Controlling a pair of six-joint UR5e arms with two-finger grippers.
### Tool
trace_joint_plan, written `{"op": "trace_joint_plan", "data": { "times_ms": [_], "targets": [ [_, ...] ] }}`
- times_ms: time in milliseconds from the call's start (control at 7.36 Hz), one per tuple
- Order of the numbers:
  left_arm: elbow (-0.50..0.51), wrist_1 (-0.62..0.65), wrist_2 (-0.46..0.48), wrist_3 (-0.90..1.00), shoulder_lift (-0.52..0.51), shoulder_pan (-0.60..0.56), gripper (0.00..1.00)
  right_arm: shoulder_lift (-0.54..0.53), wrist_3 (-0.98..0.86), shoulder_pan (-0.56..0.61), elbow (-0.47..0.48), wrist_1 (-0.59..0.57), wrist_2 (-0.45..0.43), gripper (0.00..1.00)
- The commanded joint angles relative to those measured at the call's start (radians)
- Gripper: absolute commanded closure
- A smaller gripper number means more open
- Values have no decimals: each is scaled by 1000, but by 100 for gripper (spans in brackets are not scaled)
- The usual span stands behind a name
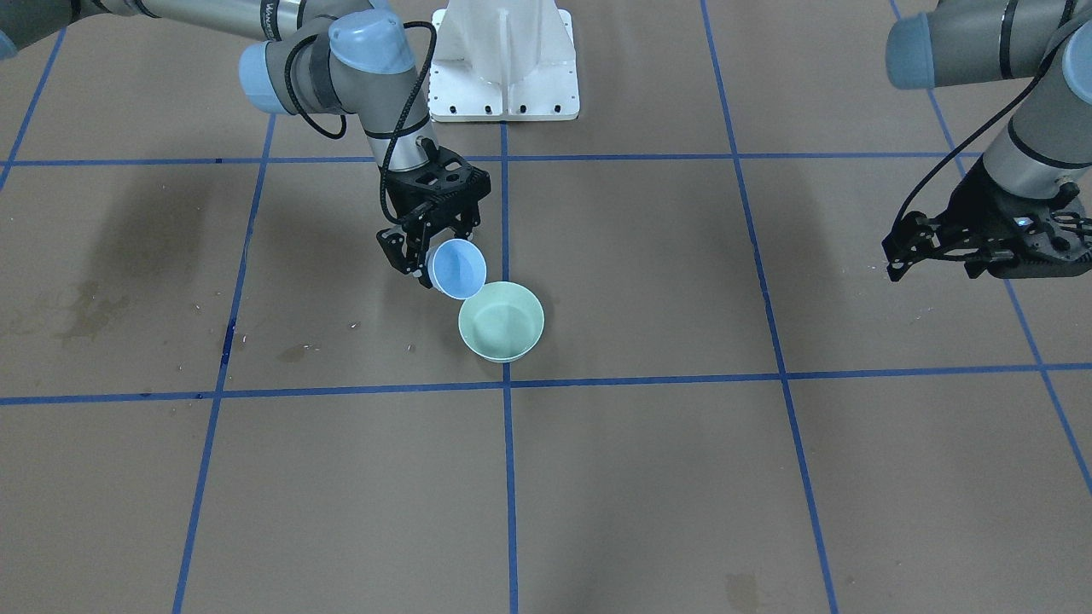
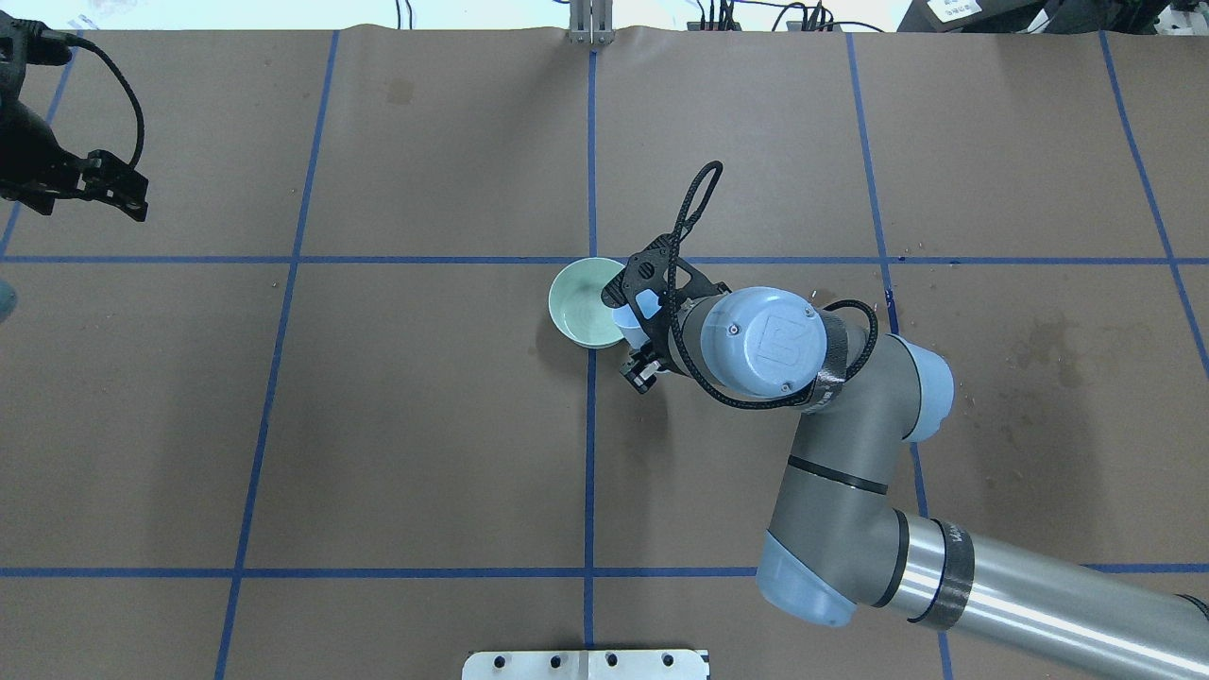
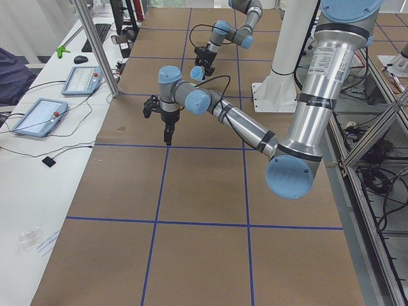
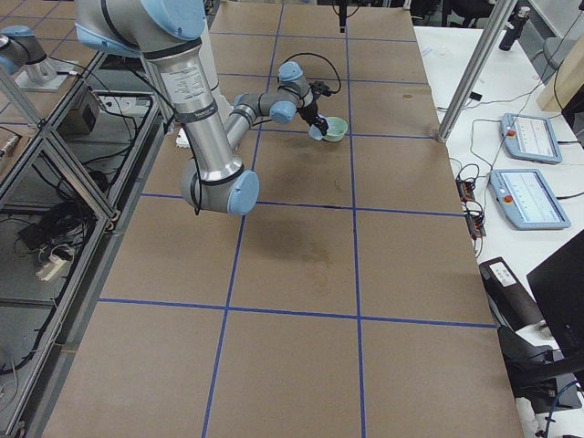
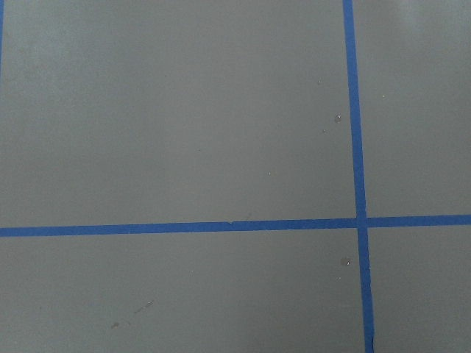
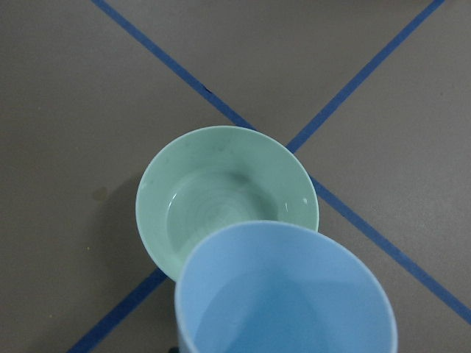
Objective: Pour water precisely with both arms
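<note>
Distance decides: in the front-facing view the right gripper (image 1: 444, 254) clamps the tilted blue cup (image 1: 458, 269) at the green bowl (image 1: 502, 322) rim, the left gripper (image 1: 894, 251) well apart, its jaw state unreadable; overhead, the bowl lies just left of the right jaws; at the right wrist, water (image 6: 283, 312) sits in the cup, bowl just beyond.

Blue tape lines (image 1: 648, 379) grid the brown table (image 1: 640, 495); a white pedestal (image 1: 503, 68) stands on it.
</note>
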Motion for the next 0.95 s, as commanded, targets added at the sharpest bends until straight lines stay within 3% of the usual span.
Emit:
{"op": "trace_joint_plan", "data": {
  "times_ms": [0,815],
  "targets": [
    [0,0,-1,0,5,0,0,59,-23,28,-25,-94,94,100],
    [0,-2,-1,0,8,-2,0,214,-116,61,-152,-290,188,100]
  ]
}}
